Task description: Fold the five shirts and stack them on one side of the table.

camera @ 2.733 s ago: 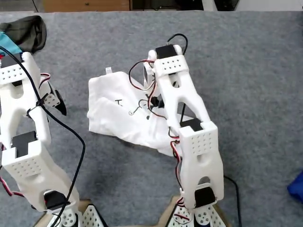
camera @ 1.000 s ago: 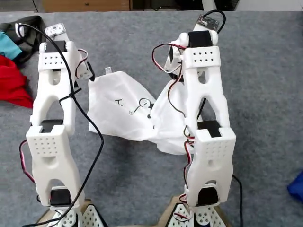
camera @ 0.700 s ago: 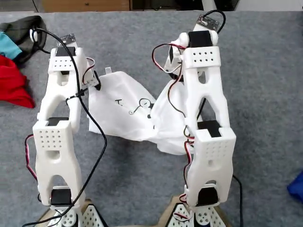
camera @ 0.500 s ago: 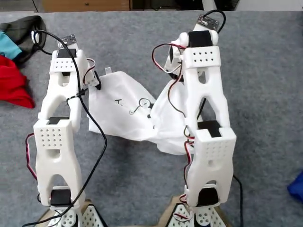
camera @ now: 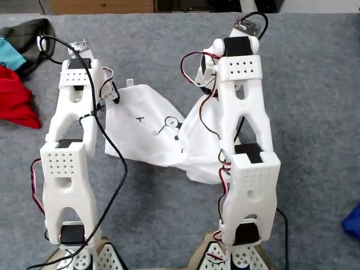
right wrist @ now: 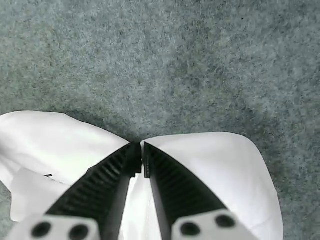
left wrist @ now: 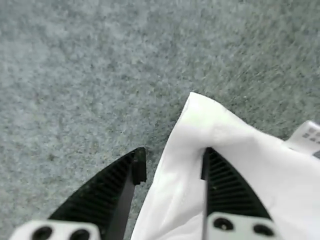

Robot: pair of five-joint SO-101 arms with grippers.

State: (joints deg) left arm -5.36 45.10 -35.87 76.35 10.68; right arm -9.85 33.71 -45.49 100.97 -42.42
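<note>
Crumpled white shirt (camera: 147,135), print illegible: left tool (left wrist: 172,162) gapes astride its corner, right tool (right wrist: 142,154) pinches its fabric.

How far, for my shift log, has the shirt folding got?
Nothing looks folded yet. In hand: the crumpled white shirt, right gripper shut on its edge, left gripper open astride a corner. Left: folding it, plus the red shirt, teal cloth and dark garment heaped aside.

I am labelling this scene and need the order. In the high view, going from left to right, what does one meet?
red garment → left arm → white shirt → right arm → blue item at the picture's edge
</note>
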